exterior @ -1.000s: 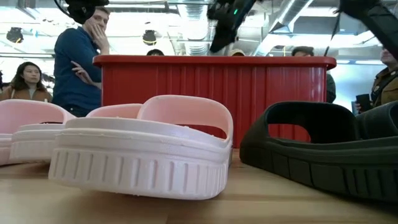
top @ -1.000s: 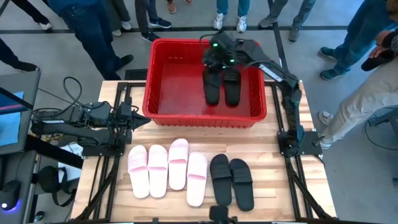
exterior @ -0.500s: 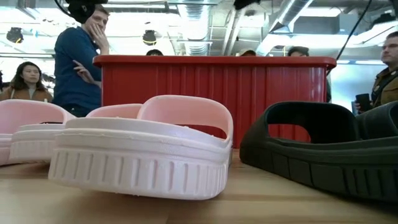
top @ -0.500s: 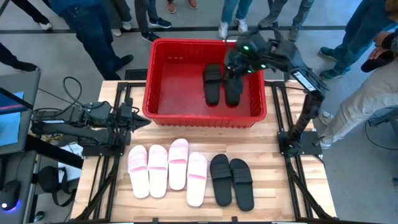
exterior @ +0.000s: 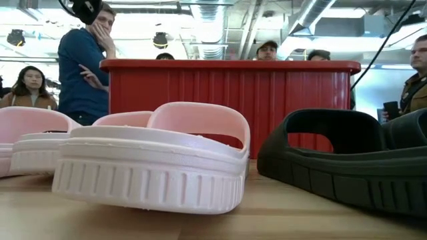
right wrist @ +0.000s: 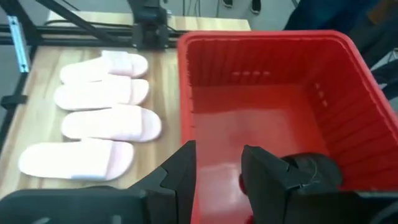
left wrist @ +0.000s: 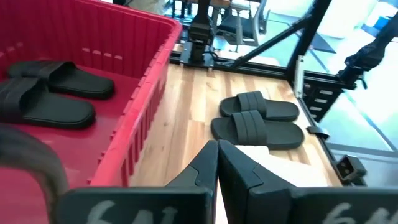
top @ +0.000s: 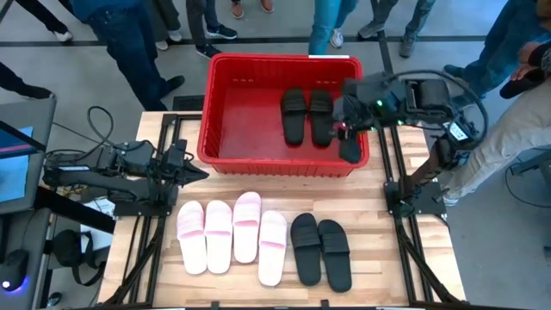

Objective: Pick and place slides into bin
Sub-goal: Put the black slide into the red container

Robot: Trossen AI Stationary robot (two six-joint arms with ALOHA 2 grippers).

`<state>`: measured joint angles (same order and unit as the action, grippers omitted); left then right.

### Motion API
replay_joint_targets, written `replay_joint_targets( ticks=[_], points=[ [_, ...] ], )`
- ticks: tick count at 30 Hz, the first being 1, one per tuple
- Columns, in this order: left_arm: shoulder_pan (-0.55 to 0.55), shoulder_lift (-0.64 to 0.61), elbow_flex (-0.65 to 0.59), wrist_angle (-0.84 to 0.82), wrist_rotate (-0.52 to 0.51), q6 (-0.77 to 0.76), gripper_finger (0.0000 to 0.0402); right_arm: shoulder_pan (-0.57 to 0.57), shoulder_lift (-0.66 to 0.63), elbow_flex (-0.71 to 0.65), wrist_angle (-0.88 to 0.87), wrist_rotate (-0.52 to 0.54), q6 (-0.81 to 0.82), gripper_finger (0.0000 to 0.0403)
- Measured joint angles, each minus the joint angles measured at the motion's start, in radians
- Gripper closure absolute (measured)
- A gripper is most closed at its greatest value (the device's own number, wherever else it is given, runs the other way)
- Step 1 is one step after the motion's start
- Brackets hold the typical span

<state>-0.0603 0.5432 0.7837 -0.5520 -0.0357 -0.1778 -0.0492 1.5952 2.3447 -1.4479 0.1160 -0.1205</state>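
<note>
The red bin, a ribbed plastic basket with a rolled rim, sits at the far edge of the wooden table. 2 black slides lie side by side inside it, toward its right half. On the near part of the table, 4 pale pink slides lie in a row with 2 more black slides beside them on the right; in the low view a pink foam sole with a grooved edge fills the foreground and the bin wall blocks what lies behind. Several people stand beyond the table.

The right gripper hangs over the bin's right wall, its fingers parted with nothing between them. The left gripper waits at the table's left edge just beside the bin's near left corner, fingers pressed together and empty.
</note>
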Motion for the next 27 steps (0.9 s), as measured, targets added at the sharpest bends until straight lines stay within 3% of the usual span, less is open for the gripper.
replay_joint_targets(
  ticks=[16,27],
  points=[
    [0.0,0.0,0.0,-0.044,0.031,-0.103,0.0401,0.312,0.043,-0.002,-0.127,0.232,0.265,0.0287],
    [0.0,0.0,0.0,-0.067,0.031,-0.079,0.0401,0.54,0.024,-0.169,-0.124,0.381,0.562,0.0287]
  ],
)
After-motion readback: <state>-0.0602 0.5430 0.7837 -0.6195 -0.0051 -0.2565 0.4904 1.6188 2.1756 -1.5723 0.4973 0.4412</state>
